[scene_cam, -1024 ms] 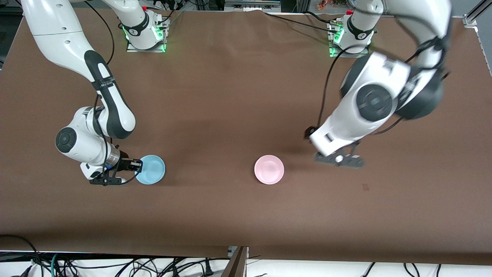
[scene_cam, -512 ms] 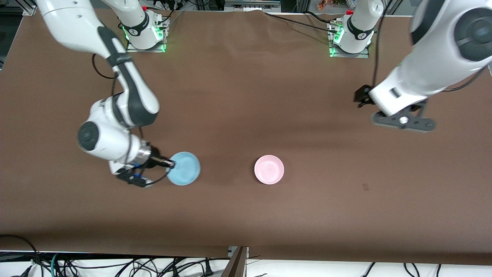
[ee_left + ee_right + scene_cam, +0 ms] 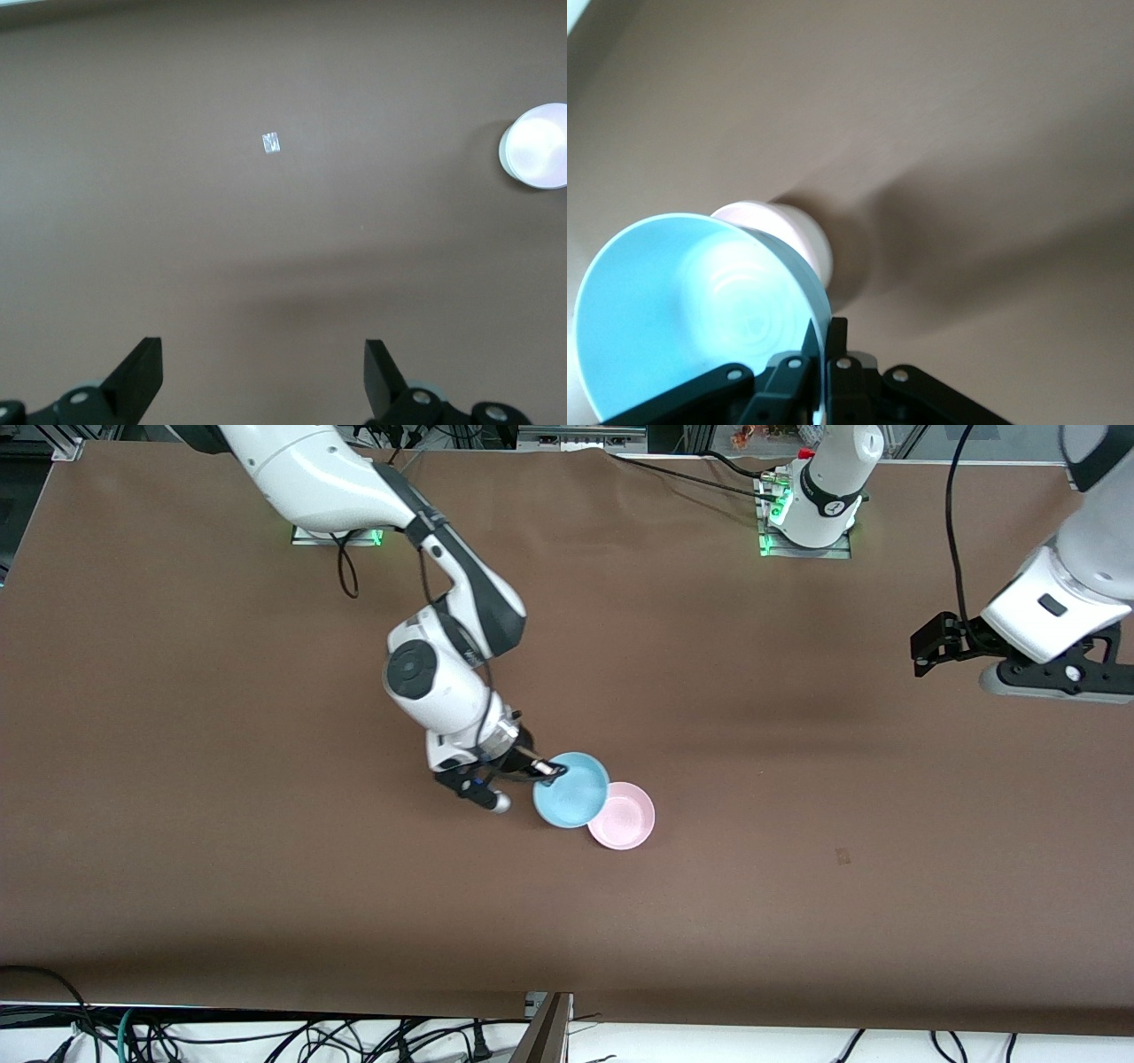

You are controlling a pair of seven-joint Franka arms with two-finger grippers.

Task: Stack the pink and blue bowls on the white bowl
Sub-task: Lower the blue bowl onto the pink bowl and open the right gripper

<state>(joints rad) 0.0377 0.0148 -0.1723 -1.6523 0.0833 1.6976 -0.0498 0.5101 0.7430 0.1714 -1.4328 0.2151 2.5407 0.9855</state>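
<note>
Table: a wide brown cloth-covered table [image 3: 266, 886] fills the front view, lightly creased, with soft arm shadows across it.
Room: cables lie tangled along the edge nearest the front camera; metal framing and more cables run along the edge where the bases stand.
Bases: two mounts with green lights; the left arm's base [image 3: 811, 505] shows plainly, the right arm's is partly covered by its own arm.
Right arm: it reaches out over the middle of the table.
Right gripper: the right gripper [image 3: 542, 770] has its fingers pinched on the rim of the blue bowl, seen close in the right wrist view [image 3: 824, 345].
Left arm: it waits, raised over its own end of the table.
Left gripper: the left gripper [image 3: 264, 376] has its fingers spread wide with nothing between them.
Blue bowl: the blue bowl [image 3: 571, 790] is held tilted, overlapping the pink bowl's rim.
Pink bowl: the pink bowl [image 3: 625, 819] sits on the table near its middle; whether a white bowl lies under it cannot be told.
Mark: a small pale tape scrap [image 3: 271, 142] is stuck to the cloth toward the left arm's end.
</note>
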